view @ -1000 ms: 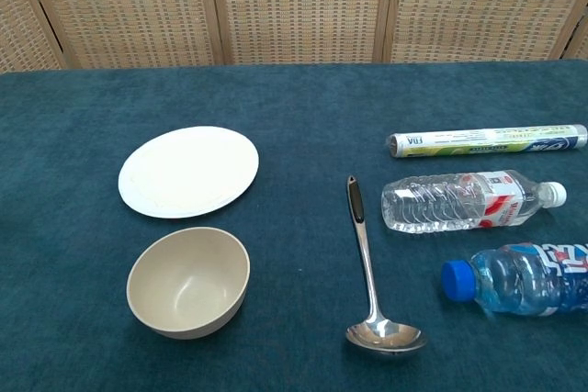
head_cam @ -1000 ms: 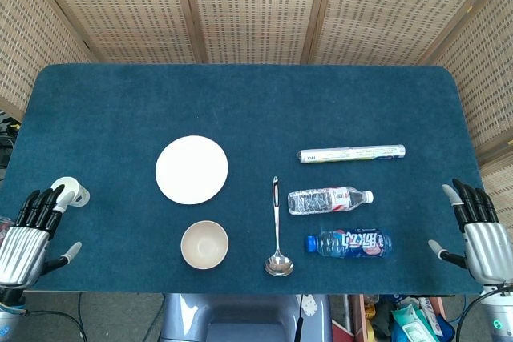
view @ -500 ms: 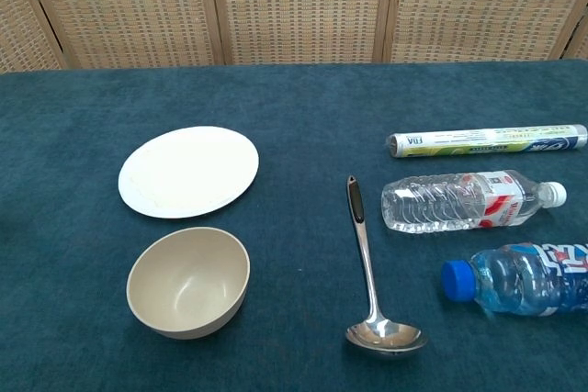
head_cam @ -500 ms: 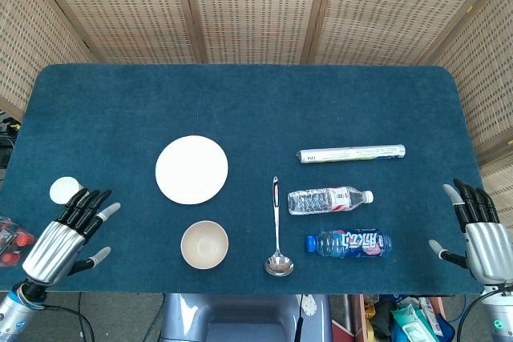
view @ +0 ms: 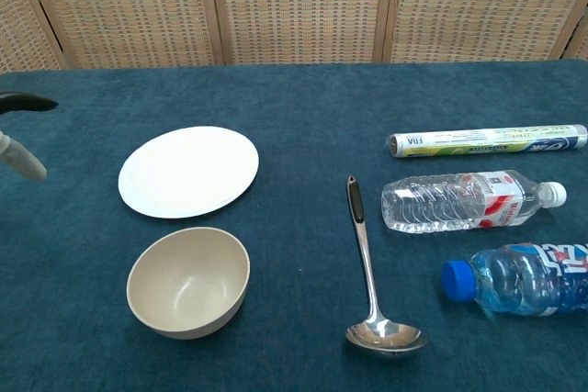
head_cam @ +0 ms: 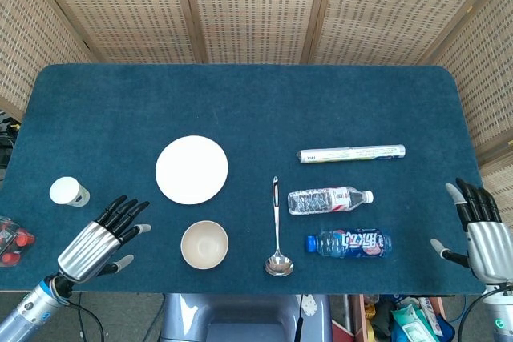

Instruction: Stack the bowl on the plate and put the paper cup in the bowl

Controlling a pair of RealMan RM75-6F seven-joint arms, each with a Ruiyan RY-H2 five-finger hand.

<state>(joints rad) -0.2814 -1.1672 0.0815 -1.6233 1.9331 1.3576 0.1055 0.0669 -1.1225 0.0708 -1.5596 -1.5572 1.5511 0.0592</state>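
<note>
A beige bowl (head_cam: 204,244) (view: 188,282) stands upright near the table's front edge. Just behind it lies a white plate (head_cam: 191,169) (view: 188,172), bare. A white paper cup (head_cam: 68,191) stands at the far left of the table, seen only in the head view. My left hand (head_cam: 103,235) hovers open between the cup and the bowl, fingers spread and pointing toward the plate, holding nothing; its fingertips (view: 20,126) just enter the chest view's left edge. My right hand (head_cam: 483,231) is open at the table's right front corner, far from the bowl.
A steel ladle (head_cam: 276,234) (view: 367,273) lies right of the bowl. Further right lie a foil roll (head_cam: 351,154) (view: 487,141), a clear water bottle (head_cam: 329,199) (view: 469,200) and a blue-capped bottle (head_cam: 349,243) (view: 519,278). A red-and-clear object (head_cam: 10,239) sits at the left edge.
My left hand has moved right from beside the paper cup toward the bowl, uncovering the cup, and its fingertips now show in the chest view. The right hand has barely moved.
</note>
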